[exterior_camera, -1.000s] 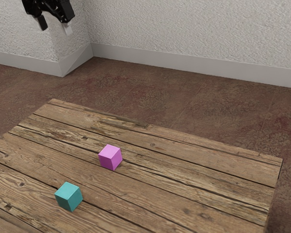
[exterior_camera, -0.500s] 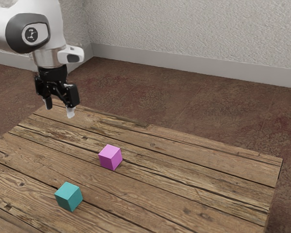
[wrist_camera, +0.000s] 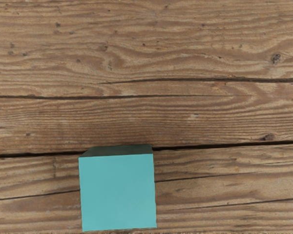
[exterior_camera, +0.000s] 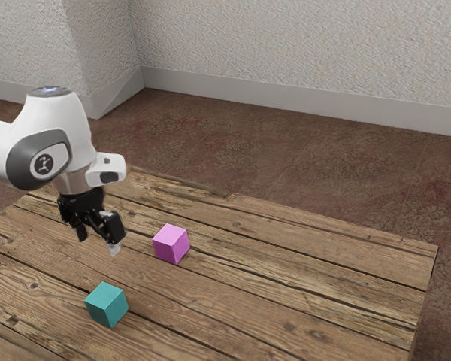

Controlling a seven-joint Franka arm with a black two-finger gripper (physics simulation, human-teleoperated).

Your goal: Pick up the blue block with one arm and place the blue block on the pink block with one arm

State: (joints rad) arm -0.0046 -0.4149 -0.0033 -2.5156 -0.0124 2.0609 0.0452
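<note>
The blue block (exterior_camera: 106,304) sits flat on the wooden bench (exterior_camera: 286,256), in the part of it nearest the camera and toward the exterior view's left. It is turned so that one corner faces the camera. Bare planks lie on every side of it that shows, and nothing touches it. In the wrist view the blue block (wrist_camera: 117,192) is seen from straight above, its sides running square with the plank seams of the bench (wrist_camera: 185,73). One of its sides lies right along a dark seam.

The pink block (exterior_camera: 171,243) rests farther back on the bench and toward the exterior view's right of the blue one. The two stand apart with a strip of bare wood between them. It is well in from the bench's far edge, and its top face is bare.

The tool (exterior_camera: 98,239) hangs on the white arm (exterior_camera: 45,150), which comes in from the exterior view's left. It points down over the bench, above and behind the blue block and just to the exterior view's left of the pink block, touching neither. Its two fingers stand fairly wide apart with nothing between them.

The bench's far edge runs slantwise across the exterior view, and its side edge shows toward the exterior view's right. A broad stretch of bare planks lies between the pink block and that side edge. Beyond the edges lie the reddish-brown floor (exterior_camera: 301,143) and a pale wall (exterior_camera: 301,37).
</note>
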